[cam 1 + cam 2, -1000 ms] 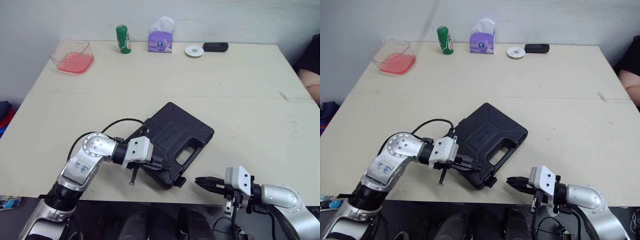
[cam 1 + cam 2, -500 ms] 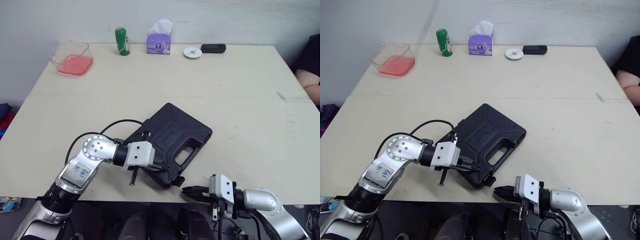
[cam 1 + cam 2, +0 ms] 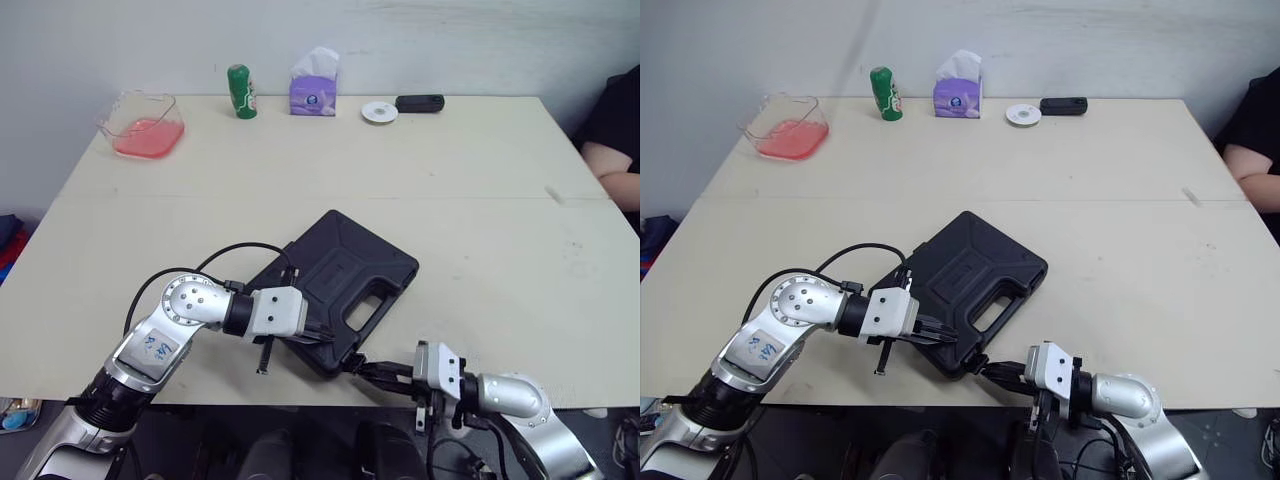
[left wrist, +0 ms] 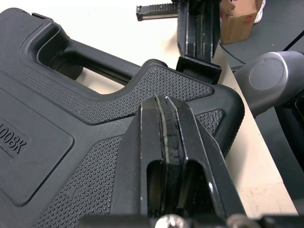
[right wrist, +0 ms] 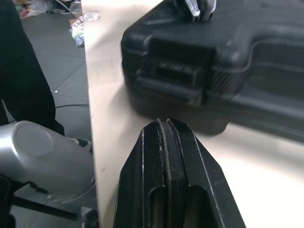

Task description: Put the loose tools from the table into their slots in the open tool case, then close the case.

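Observation:
The black tool case point(image 3: 345, 275) lies with its lid down near the table's front edge, handle toward the right. My left gripper point(image 3: 325, 335) is shut, its tips point(image 4: 164, 102) resting on the lid's textured front corner. My right gripper point(image 3: 365, 368) is shut too and empty. It comes in from the right along the table edge, tips point(image 5: 164, 124) just short of the case's front corner. They point at the latch point(image 5: 173, 80) there. No loose tools are visible on the table.
Along the far edge stand a pink-filled clear container point(image 3: 142, 125), a green can point(image 3: 240, 91), a purple tissue box point(image 3: 313, 90), a white disc point(image 3: 378, 111) and a black device point(image 3: 419, 103). A person's arm point(image 3: 610, 155) is at the right edge.
My right gripper has moved left along the front edge, close to the case's front corner and latch. The left gripper stays on the lid. The camera has shifted slightly.

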Controlling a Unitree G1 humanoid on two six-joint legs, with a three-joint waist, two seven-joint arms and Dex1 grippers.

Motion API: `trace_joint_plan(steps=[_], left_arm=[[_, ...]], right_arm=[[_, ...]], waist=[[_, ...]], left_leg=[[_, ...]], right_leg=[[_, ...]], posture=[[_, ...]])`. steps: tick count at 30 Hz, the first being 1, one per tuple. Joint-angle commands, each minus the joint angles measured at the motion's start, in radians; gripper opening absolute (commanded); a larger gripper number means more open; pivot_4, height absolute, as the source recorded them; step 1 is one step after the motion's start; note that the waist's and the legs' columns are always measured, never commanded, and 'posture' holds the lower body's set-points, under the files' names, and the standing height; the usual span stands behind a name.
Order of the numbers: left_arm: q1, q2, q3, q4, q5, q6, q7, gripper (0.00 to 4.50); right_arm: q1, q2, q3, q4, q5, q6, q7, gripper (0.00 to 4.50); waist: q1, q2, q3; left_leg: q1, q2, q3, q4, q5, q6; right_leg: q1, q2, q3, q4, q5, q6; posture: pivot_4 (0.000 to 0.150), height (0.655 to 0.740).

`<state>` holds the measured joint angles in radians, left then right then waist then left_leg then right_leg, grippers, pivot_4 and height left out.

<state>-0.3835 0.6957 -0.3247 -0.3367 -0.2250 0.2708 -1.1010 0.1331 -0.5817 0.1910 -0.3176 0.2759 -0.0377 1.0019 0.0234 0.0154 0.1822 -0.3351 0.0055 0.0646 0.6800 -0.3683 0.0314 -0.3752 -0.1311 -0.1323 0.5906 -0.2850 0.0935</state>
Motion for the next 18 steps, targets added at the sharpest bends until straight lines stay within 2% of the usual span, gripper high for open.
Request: trace_joint_plan(steps=[1, 18], left_arm=[[0.054, 0.049, -0.094, 0.113, 0.112, 0.048, -0.017, 0.02], [0.062, 0.068, -0.099, 0.109, 0.112, 0.072, -0.007, 0.02]], right_arm=[[-0.016, 0.005, 0.013, -0.014, 0.011, -0.014, 0.014, 0.00], [-0.176, 0.031, 0.039, -0.139, 0.072, 0.172, 0.021, 0.00]], waist=[[0.000, 0.000, 0.000], [-0.008, 0.003, -0.002]], left_leg=[[0.000, 0.000, 0.000, 0.000, 0.000, 0.000], [0.001, 0.003, 0.000, 0.000, 0.001, -0.001]], right_leg=[[0.000, 0.000, 0.000, 0.000, 0.000, 0.000], [-0.001, 0.001, 0.000, 0.002, -0.001, -0.002]], posture=[[0.150, 0.7400], [0.150, 0.7400]])
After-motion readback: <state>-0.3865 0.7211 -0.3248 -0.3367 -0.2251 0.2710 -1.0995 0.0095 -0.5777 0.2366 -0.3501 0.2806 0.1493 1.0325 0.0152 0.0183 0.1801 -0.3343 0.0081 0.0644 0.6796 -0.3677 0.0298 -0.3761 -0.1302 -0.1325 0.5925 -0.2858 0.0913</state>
